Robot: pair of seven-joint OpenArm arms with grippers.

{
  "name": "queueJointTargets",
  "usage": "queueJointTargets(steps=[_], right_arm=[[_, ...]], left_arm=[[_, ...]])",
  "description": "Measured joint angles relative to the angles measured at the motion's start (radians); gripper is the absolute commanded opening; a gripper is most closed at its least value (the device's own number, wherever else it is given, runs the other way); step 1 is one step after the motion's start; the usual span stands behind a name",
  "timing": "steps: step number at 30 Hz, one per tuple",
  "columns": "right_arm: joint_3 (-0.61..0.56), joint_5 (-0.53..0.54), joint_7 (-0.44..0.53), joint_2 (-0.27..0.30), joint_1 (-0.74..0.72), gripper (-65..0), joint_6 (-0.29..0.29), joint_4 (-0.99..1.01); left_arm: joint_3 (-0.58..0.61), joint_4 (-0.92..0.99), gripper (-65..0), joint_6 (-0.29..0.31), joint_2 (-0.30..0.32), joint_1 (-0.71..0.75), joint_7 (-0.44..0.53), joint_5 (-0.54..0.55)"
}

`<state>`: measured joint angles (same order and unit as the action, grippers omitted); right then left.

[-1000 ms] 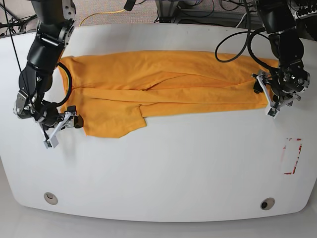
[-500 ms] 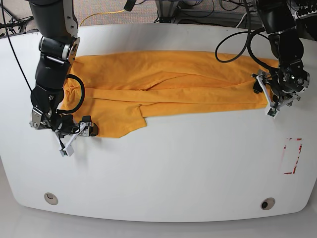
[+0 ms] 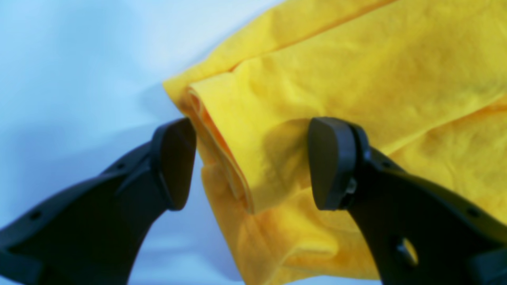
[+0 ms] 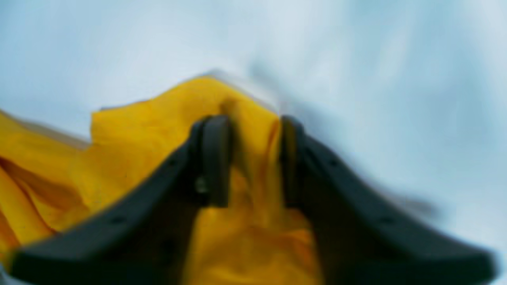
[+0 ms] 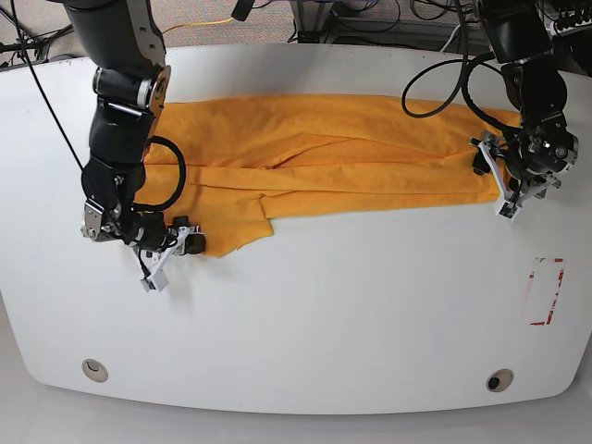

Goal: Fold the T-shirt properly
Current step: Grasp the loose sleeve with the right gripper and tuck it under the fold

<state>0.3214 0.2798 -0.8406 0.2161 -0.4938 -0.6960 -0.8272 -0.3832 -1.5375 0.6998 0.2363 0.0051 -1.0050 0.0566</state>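
The orange-yellow T-shirt (image 5: 314, 157) lies folded lengthwise in a long band across the back of the white table (image 5: 305, 314); no lettering shows. My right gripper (image 5: 185, 242) is at the shirt's front-left corner. In the right wrist view, which is blurred, that gripper (image 4: 255, 158) has its fingers drawn close, with a ridge of the T-shirt (image 4: 138, 150) pinched between them. My left gripper (image 5: 493, 180) is at the shirt's right end. In the left wrist view it (image 3: 251, 162) stands open, straddling a folded edge of the T-shirt (image 3: 356, 59) without squeezing it.
A red-outlined rectangle (image 5: 546, 291) is marked on the table at the right. Two round holes (image 5: 94, 370) (image 5: 499, 380) sit near the front edge. Black cables (image 5: 435, 83) loop behind the left arm, and a yellow cable (image 5: 190, 28) lies on the floor beyond the table.
My right arm has moved rightwards from beside the shirt onto its front-left corner, and its jaws have narrowed onto the cloth. The left arm has not moved.
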Motion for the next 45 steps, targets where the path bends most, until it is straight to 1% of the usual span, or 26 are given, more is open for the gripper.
queueJointTargets(steps=[4, 6, 7, 9, 16, 19, 20, 22, 24, 27, 30, 33, 36, 40, 45], right_arm=[[0.0, -0.01, -0.018, -0.001, 0.03, -65.0, 0.0, -0.048], [0.003, -0.008, -0.059, -0.003, 0.047, -65.0, 0.0, -0.094], [0.003, -0.02, -0.1, -0.005, 0.059, -65.0, 0.0, -0.14], [0.005, -0.022, -0.137, -0.005, 0.086, -65.0, 0.005, -0.227], [0.006, -0.006, -0.318, -0.003, 0.169, -65.0, 0.0, -0.63], [0.006, 0.069, -0.375, -0.002, 0.227, -65.0, 0.002, -0.756], [0.008, 0.114, -0.392, -0.002, 0.251, -65.0, 0.0, -0.799], [0.056, 0.176, -0.438, -0.01, 0.291, -65.0, -0.004, -0.853], [0.108, 0.201, -0.465, -0.011, 0.33, -65.0, -0.003, -0.883], [0.161, 0.232, -0.48, 0.002, 0.389, -65.0, -0.001, -0.909], [0.181, 0.273, -0.481, 0.0, 0.451, -65.0, -0.001, -0.923], [0.188, 0.28, -0.488, -0.006, 0.492, -65.0, -0.001, -0.943], [0.204, 0.302, -0.472, -0.006, 0.526, -65.0, 0.0, -0.97], [0.24, 0.286, -0.483, -0.003, 0.543, -65.0, -0.001, -0.971], [0.259, 0.299, -0.473, -0.003, 0.576, -65.0, -0.001, -0.973]], left_arm=[[0.0, 0.002, -23.6, 0.0, 0.0, 0.0, 0.0, 0.0], [0.001, 0.002, -23.6, 0.0, 0.0, 0.0, 0.0, 0.0], [0.002, 0.002, -23.6, 0.0, 0.0, 0.0, 0.0, 0.0], [0.003, 0.003, -23.6, 0.0, 0.0, 0.0, 0.0, -0.001], [0.005, 0.003, -23.6, 0.0, 0.0, 0.0, 0.002, 0.0], [0.005, 0.003, -23.6, 0.0, 0.0, 0.0, 0.002, -0.001], [0.005, 0.003, -23.6, 0.0, 0.0, 0.0, 0.003, 0.0], [0.005, 0.005, -23.6, 0.0, 0.0, 0.0, 0.002, -0.001], [0.005, 0.005, -23.6, 0.0, 0.0, 0.0, 0.003, 0.001], [0.005, 0.005, -23.6, 0.0, 0.0, 0.0, 0.003, 0.0], [0.006, 0.005, -23.6, 0.0, 0.0, 0.0, 0.003, 0.0], [0.006, 0.005, -23.6, 0.0, 0.001, 0.003, 0.003, 0.001], [0.006, 0.005, -23.6, 0.0, 0.0, 0.007, 0.003, 0.001], [0.006, 0.005, -23.6, 0.0, 0.001, 0.008, 0.003, 0.004], [0.005, 0.005, -23.6, 0.0, 0.003, 0.008, 0.003, 0.007]])
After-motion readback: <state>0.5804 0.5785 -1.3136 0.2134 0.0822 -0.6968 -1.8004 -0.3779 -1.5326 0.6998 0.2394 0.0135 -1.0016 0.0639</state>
